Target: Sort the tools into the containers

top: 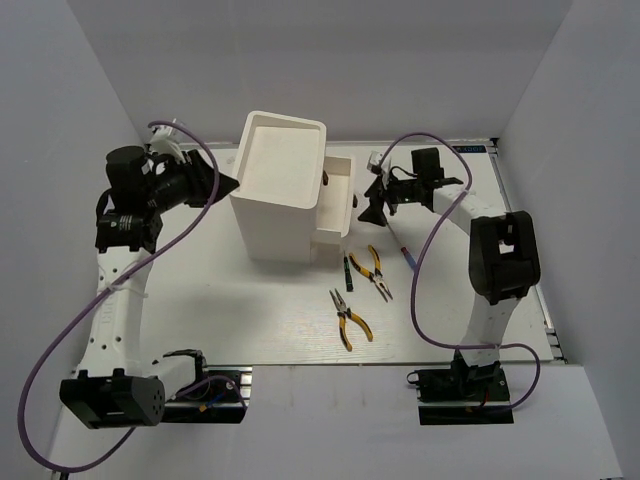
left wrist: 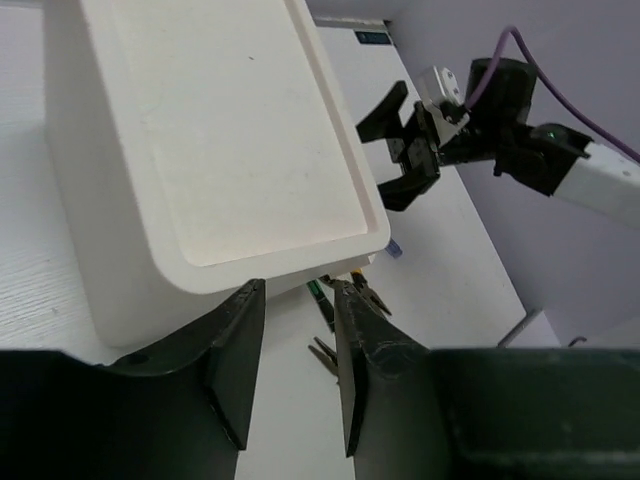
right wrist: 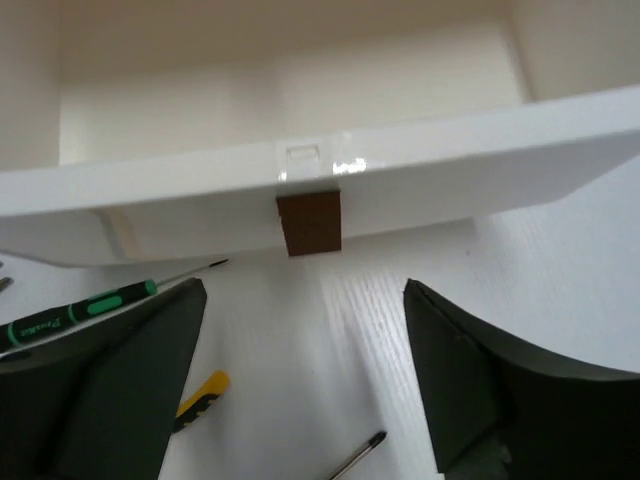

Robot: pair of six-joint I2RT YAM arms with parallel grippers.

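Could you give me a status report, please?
Right gripper open, facing knob of pulled-out drawer. Left gripper open beside the box. Tools on table, none held. Nothing in the way.

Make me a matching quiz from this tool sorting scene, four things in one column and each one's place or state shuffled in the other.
1 left claw
2 right claw
3 green screwdriver
4 drawer

A pulled open
B on the table beside pliers
C at the tall box's left wall
D open, facing the brown knob

Pairs: 1-C, 2-D, 3-B, 4-A
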